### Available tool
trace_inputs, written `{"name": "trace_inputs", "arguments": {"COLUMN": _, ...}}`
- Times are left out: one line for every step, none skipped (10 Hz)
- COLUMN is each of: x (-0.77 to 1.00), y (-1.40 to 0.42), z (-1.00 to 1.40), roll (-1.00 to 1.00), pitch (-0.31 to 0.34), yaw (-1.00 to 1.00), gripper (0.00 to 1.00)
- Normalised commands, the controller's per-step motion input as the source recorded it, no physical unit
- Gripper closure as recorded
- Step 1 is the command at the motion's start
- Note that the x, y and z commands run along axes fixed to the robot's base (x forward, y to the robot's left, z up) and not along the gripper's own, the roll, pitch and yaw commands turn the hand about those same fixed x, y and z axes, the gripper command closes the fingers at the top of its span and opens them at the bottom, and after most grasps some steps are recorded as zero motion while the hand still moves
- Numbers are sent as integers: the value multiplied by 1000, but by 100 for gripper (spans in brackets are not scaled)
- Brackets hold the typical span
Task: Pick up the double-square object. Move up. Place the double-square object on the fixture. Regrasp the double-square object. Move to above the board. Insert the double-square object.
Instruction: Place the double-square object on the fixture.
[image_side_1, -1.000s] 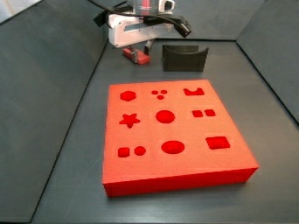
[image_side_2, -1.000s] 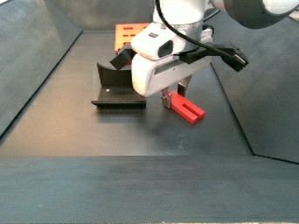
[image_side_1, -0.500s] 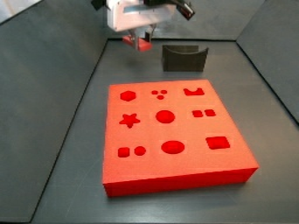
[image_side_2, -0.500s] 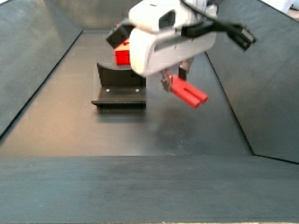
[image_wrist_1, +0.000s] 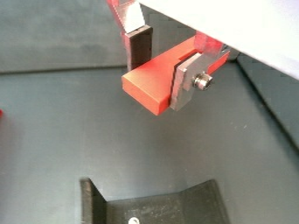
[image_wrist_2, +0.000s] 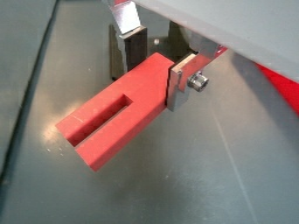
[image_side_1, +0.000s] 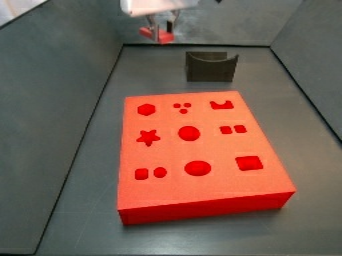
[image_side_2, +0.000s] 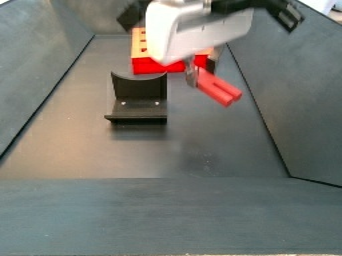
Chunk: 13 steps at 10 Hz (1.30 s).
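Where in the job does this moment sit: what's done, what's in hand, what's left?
Done: pick-up; the double-square object is clamped in the tool. In hand: the move up; a side view shows it hanging clear of the floor. Left: the fixture stands bare, and the board holds no piece, so placing, regrasping and inserting remain.

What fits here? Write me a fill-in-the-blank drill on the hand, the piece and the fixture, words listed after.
1. The hand is shut on the ____ object.
2. In a side view the double-square object hangs ____ the floor, touching nothing below.
3. The fixture has a notch that is ____.
4. The board has a colour of ____.

Missing words: double-square; above; empty; red
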Motion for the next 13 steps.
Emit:
{"name": "trace_inputs", "arguments": {"x": -21, "y": 7, "z": 1000, "roll": 51, "pitch": 37, "yaw": -16, "gripper": 100}}
{"name": "trace_inputs", "arguments": {"x": -23, "y": 9, "z": 1000, "roll": 60, "pitch": 41, "yaw": -12, "gripper": 100}}
{"name": "trace_inputs", "arguments": {"x": -24, "y": 10, "z": 975, "roll": 68, "pitch": 48, "yaw": -8, "gripper": 100}}
{"name": "trace_inputs", "arguments": {"x": -18, "y": 9, "z": 755, "roll": 76, "pitch": 59, "yaw": -1, "gripper": 100}}
{"name": "trace_inputs", "arguments": {"x": -10, "y": 8, "z": 588, "roll": 81, "pitch": 68, "yaw": 5, "gripper": 100}}
{"name": "trace_inputs", "arguments": {"x": 0, "y": 8, "z": 366, "roll": 86, "pitch": 81, "yaw": 14, "gripper": 100}}
{"name": "trace_inputs", "arguments": {"x": 4, "y": 9, "z": 254, "roll": 88, "pitch": 87, "yaw": 18, "gripper": 100}}
{"name": "trace_inputs", "arguments": {"x": 1000, "y": -266, "z": -223, "roll": -44, "pitch": -206, "yaw": -1000, "gripper": 100}}
{"name": "trace_inputs", "arguments": {"x": 1000, "y": -257, "z": -269, "roll": -48, "pitch": -207, "yaw": -1000, "gripper": 100}}
{"name": "trace_inputs", "arguments": {"x": 1000, "y": -187, "z": -230, "roll": -63, "pitch": -212, "yaw": -1000, "gripper": 100}}
{"name": "trace_inputs", "arguments": {"x": 1000, "y": -170, "z": -203, "roll": -72, "pitch": -209, "yaw": -1000, "gripper": 100}}
{"name": "trace_inputs", "arguments": {"x": 1000, "y": -138, "z": -176, "roll": -92, "pitch": -209, "yaw": -1000, "gripper": 100}}
{"name": "trace_inputs", "arguments": {"x": 1000, "y": -112, "z": -166, "roll": -107, "pitch": -213, "yaw": -1000, "gripper": 100}}
